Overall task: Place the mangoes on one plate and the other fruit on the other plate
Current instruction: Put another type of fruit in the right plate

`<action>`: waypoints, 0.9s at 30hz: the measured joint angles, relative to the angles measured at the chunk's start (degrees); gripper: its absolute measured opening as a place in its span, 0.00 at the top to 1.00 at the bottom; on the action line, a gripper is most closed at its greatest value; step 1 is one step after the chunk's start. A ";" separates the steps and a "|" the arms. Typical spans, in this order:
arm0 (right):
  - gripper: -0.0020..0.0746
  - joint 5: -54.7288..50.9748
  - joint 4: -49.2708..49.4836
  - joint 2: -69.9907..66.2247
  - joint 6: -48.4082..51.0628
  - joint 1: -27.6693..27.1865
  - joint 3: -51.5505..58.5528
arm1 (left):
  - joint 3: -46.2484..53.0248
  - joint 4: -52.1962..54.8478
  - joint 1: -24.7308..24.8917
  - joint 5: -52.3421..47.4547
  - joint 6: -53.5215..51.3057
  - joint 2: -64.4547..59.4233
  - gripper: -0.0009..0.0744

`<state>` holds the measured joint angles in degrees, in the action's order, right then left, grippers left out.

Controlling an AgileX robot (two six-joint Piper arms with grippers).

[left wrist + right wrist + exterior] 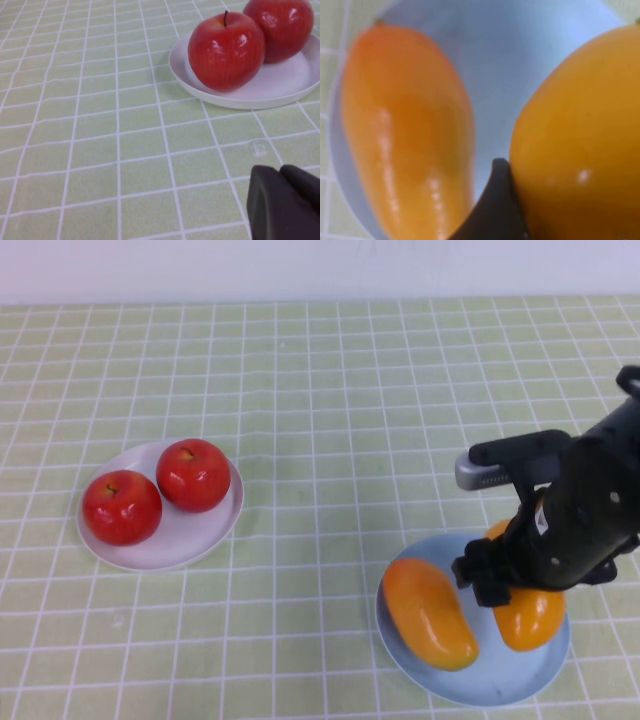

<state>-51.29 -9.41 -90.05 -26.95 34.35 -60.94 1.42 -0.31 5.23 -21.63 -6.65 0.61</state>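
Observation:
Two mangoes lie on the light blue plate [500,677] at the near right. My right gripper [507,590] comes down over the right-hand mango [532,620] and is shut on it. One dark finger [496,202] presses against that mango's side [580,140]; the other finger is hidden. The left-hand mango [430,612] lies free beside it [405,135]. Two red apples [122,507] [193,475] sit on the white plate [205,530] at the left. My left gripper [280,172] is shut and empty, low over the cloth near the white plate [240,97]. It is out of the high view.
A green checked cloth [330,420] covers the whole table, with a white wall along the far edge. The right arm's dark body [590,500] hangs over the blue plate's far side.

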 joint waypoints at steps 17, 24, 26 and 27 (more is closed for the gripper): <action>0.15 4.11 1.01 -2.20 0.00 -0.08 1.64 | 0.00 0.00 0.00 0.00 0.00 0.00 0.99; 0.15 2.28 1.08 1.61 0.00 -0.08 1.64 | 0.00 0.00 0.00 0.00 0.00 0.00 0.99; 0.19 1.38 1.08 5.17 0.00 -0.08 1.64 | 0.00 0.00 0.00 0.00 0.00 0.00 0.99; 0.23 0.77 1.08 6.85 0.00 -0.08 1.64 | 0.00 0.00 0.00 0.00 0.00 0.00 0.99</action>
<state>-50.52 -8.33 -83.20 -26.95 34.26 -59.30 1.42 -0.31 5.23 -21.63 -6.65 0.61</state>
